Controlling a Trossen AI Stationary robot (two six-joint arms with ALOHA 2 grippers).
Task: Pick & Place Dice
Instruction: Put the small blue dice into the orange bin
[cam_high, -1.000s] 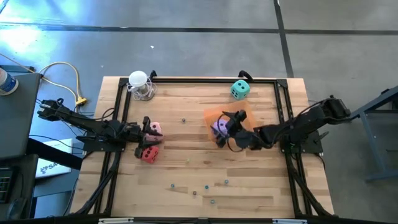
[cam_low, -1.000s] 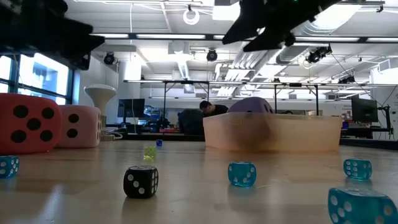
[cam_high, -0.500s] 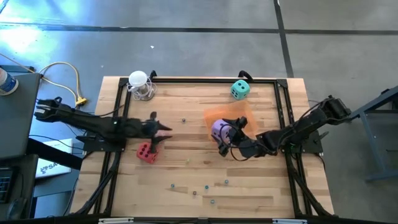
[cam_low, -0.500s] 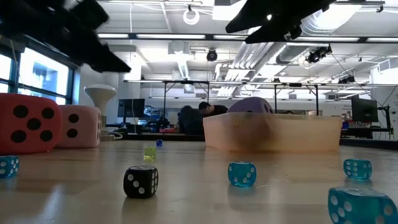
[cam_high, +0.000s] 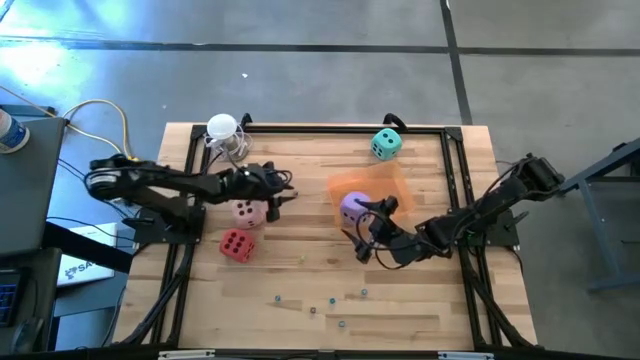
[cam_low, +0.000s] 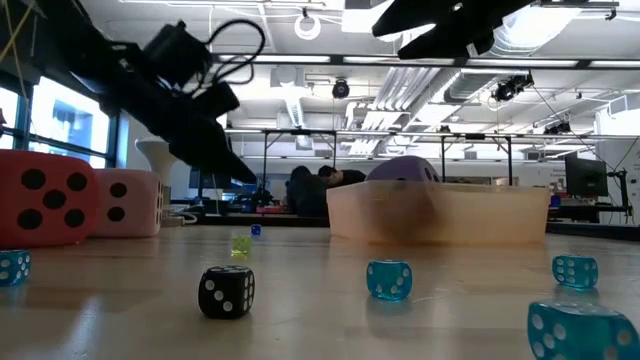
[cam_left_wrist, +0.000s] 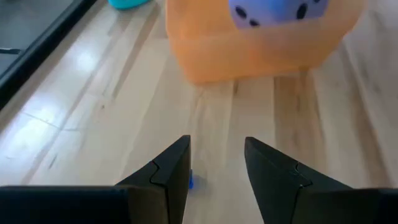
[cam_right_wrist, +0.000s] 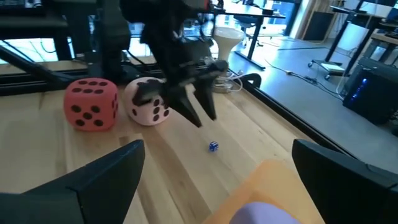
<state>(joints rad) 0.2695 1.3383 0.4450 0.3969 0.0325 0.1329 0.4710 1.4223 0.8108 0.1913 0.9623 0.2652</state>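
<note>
Four dice lie on the wooden table. The red die (cam_high: 236, 244) and the pink die (cam_high: 248, 212) rest side by side at the left. The purple die (cam_high: 353, 207) sits inside a translucent orange tub (cam_high: 378, 185) mid-table. The teal die (cam_high: 386, 144) rests near the far edge. My left gripper (cam_high: 287, 190) hovers open and empty past the pink die, pointing at the tub (cam_left_wrist: 255, 46). My right gripper (cam_high: 368, 232) hangs wide open just near of the tub, above the table, holding nothing.
A white stemmed object (cam_high: 224, 135) stands at the far left corner. Tiny dice, one black (cam_low: 227, 292) and several translucent blue (cam_low: 388, 279), lie scattered toward the near edge. A blue bead (cam_right_wrist: 212, 146) lies between the pink die and the tub. Black rails (cam_high: 330, 127) frame the table.
My left gripper has swung from over the pink and red dice toward the far edge and the right, toward the orange tub, and has dipped slightly. The dice have stayed put. My right gripper has drifted toward the near edge, off the purple die.
</note>
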